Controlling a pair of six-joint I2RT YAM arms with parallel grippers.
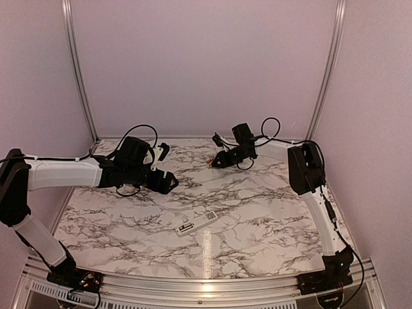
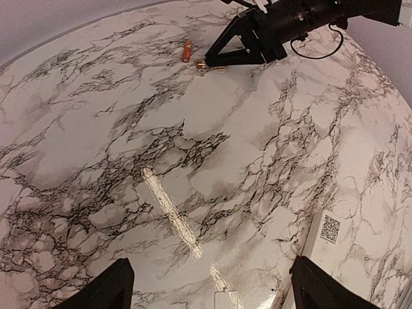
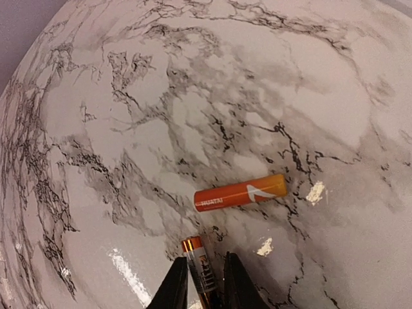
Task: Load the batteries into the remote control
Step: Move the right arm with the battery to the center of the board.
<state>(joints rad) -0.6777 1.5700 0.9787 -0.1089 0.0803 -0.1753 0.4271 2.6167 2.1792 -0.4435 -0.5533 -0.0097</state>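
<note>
The white remote control (image 1: 196, 223) lies at the front middle of the marble table; its dark battery bay faces up at the left end. Its QR-label end shows in the left wrist view (image 2: 329, 229). One orange battery (image 3: 239, 193) lies loose on the table at the back. My right gripper (image 3: 205, 283) is low over the table, closing on the second battery (image 3: 193, 248), which sticks out past the fingertips. Both batteries show in the left wrist view (image 2: 187, 51) beside the right gripper (image 2: 215, 59). My left gripper (image 2: 211, 262) is open and empty, above the table left of the remote.
A small flat white piece (image 2: 224, 300) lies on the table between the left fingers, near the remote. Aluminium posts and lilac walls close in the table at the back and sides. The right arm (image 1: 309, 174) reaches along the right side.
</note>
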